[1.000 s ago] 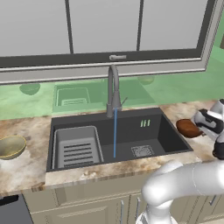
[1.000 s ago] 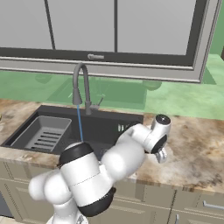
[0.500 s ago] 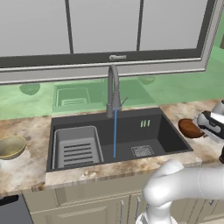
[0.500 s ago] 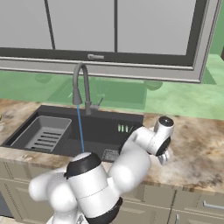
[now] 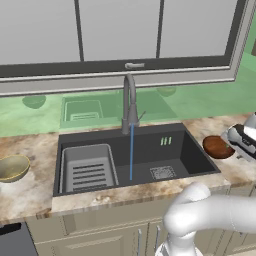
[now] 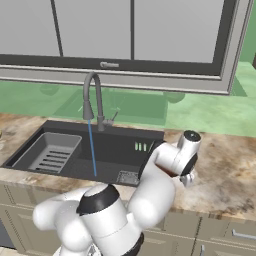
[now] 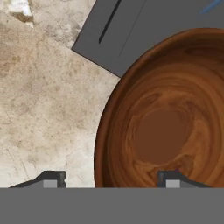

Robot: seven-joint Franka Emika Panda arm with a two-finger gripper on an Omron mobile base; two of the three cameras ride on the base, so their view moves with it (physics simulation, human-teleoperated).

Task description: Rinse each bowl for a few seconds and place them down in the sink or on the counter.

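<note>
Countertop (image 5: 30,192) of mottled stone wraps the dark sink (image 5: 195,150), and I take that basin as my landmark. Its faucet (image 5: 129,102) stands behind the basin with a thin blue stream (image 5: 131,152) falling toward the drain, and a grey slotted tray (image 5: 87,167) fills its left part. On the stone well to the left of the sink sits the olive-gold bowl (image 5: 12,167), upright and apart from me. Just to the right of the sink sits the reddish-brown bowl (image 5: 217,147), resting on the stone near the basin's corner.

My gripper (image 7: 109,179) hangs low over that brown bowl's near rim, jaws spread, one fingertip (image 7: 53,178) outside the wall over bare stone and the other over the bowl's hollow. They straddle the rim but pinch nothing.

As I judge it, this bowl is set down and I am letting go. To do it well I should lift straight away from the rim so neither tip drags the wall and tips the bowl, then swing wide across the sink toward the gold bowl.
</note>
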